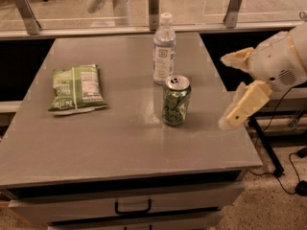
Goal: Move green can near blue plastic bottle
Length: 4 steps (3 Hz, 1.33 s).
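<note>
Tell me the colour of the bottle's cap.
White cap on the blue plastic bottle, camera view; the gripper hovers open by the table's right edge.
</note>
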{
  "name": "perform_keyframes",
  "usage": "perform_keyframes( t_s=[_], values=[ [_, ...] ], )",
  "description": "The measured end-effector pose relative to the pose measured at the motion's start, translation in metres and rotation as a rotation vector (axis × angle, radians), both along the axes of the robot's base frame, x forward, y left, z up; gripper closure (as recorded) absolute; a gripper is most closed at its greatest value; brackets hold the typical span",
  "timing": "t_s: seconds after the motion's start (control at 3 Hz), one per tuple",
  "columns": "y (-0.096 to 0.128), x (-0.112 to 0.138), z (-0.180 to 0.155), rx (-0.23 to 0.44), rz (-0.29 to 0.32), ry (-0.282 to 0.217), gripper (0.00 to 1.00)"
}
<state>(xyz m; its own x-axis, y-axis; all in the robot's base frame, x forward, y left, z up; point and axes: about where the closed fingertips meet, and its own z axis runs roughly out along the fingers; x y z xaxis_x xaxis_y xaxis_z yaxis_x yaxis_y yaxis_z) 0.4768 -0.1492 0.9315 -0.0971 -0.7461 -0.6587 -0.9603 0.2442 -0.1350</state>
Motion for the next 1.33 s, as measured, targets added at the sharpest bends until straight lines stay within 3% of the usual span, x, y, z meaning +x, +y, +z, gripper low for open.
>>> perform_keyframes(
  t_s=[0.33, 0.67, 1.33],
  values=[
    [0.032, 0.007, -0.016, 0.213, 0.051, 0.029, 0.00],
    [0.057, 0.009, -0.026, 0.369, 0.093, 0.052, 0.00],
    [0.095, 0.014, -0.032, 0.525, 0.156, 0.067, 0.00]
  ],
)
